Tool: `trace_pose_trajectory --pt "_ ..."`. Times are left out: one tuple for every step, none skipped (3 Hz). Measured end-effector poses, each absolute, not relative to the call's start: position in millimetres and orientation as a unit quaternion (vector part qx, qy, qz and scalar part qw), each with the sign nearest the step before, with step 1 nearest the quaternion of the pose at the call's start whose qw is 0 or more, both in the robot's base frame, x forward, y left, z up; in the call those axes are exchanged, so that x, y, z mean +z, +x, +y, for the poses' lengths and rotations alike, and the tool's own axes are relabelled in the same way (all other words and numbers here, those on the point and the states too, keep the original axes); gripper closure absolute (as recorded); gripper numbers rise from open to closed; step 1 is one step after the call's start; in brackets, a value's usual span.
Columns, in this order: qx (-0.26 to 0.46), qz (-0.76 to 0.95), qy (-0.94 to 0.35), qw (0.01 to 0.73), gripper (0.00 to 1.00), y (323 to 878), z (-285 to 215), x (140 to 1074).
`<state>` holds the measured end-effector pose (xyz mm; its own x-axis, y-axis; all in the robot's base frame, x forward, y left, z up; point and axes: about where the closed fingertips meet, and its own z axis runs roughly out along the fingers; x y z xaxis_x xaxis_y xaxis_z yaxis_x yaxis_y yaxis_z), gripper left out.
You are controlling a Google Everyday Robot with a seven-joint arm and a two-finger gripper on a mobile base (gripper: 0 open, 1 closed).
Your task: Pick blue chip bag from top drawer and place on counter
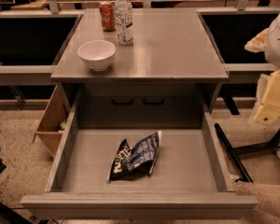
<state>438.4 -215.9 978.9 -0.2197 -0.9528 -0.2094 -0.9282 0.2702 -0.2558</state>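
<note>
Blue chip bag, mid top drawer
Light, slippery foil, I judge; pinch its crumpled middle; my gripper hangs right of the drawer, fully open

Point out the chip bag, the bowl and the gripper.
chip bag (135,157), camera view, middle of its crumpled front.
bowl (97,63), camera view, front of its outer wall.
gripper, camera view, partly cut off, on the arm (275,96) that shows at the right edge.

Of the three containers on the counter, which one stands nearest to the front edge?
The white bowl; the can and bottle stand farther back. The hand is low beside the drawer, at its right wall.
</note>
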Motion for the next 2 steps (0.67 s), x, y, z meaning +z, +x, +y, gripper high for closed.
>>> trace_pose_trajectory --pt "-0.038 0.78 -0.603 0.163 0.0 438 -216 979" --pt "-0.011 0.774 -0.609 0.175 0.0 439 -197 950"
